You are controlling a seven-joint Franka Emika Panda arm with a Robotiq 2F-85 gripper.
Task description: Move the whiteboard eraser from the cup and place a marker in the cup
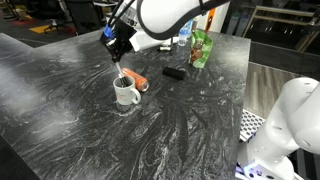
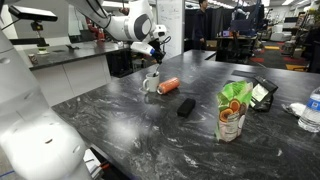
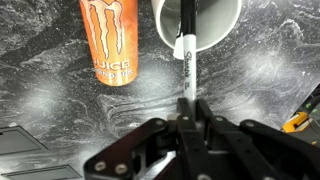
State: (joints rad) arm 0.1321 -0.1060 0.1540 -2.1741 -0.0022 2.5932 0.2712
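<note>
gripper [image 3: 188, 118]: clenched on the marker [image 3: 187, 55], poised directly above the cup [image 1: 126, 93] in both exterior views.
marker: white with a black cap, running straight out from the fingers; in the wrist view its far end lies within the cup's rim.
cup: white, upright on the dark marbled table [image 1: 190, 130].
whiteboard eraser [image 1: 174, 73]: flat on the table, outside the cup, well apart from the gripper, beyond the orange can [image 1: 139, 81].
orange can: on its side, just beside the cup.
</note>
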